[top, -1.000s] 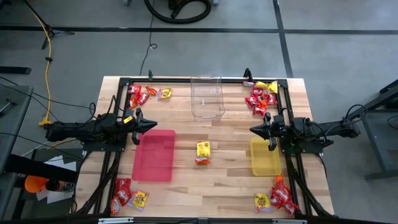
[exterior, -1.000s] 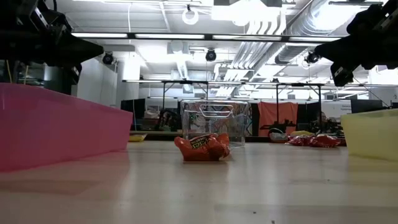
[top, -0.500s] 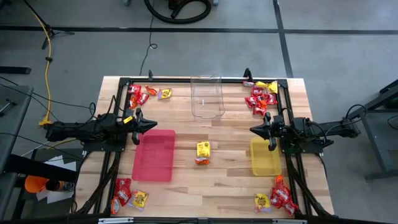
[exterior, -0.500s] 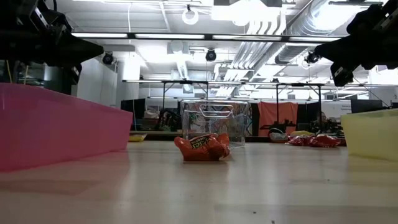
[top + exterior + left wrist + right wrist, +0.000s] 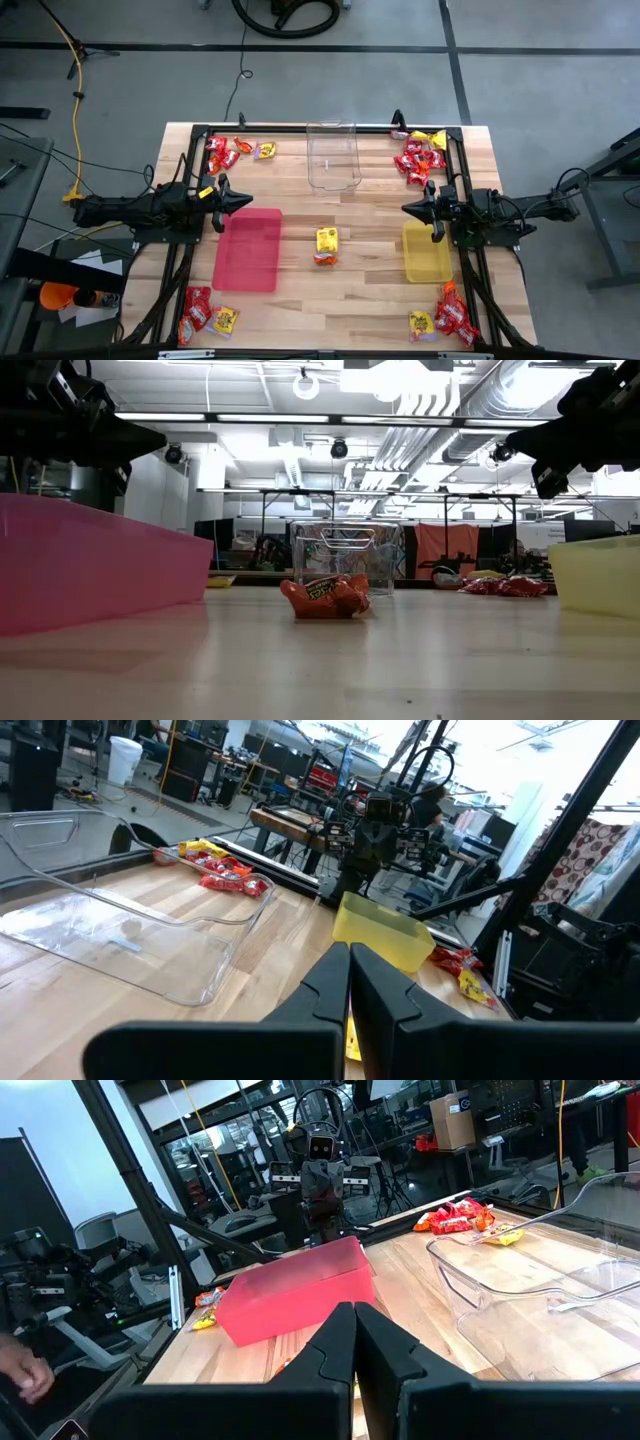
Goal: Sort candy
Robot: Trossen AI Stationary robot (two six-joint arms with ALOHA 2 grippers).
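Looks like sorting hasn't started: both trays sit bare. The left hand and right hand hover pinched shut, holding nothing, just above the pink tray and yellow tray. Candy lies dead centre of the surface, with more piles out at 2, 4, 8 and 10 o'clock. Next move, I'd guess: a hand opens and drops onto the centre pieces. Only the overhead view shows every corner pile; the low one catches the orange packet before the clear tub and bits of the far piles.

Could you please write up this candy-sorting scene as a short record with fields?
Left gripper: shut, empty, over pink tray's far end
Right gripper: shut, empty, by yellow tray's far end
Pink tray: empty
Yellow tray: empty
Clear tub: empty, far centre
Candy: two packets at centre, piles at all four corners
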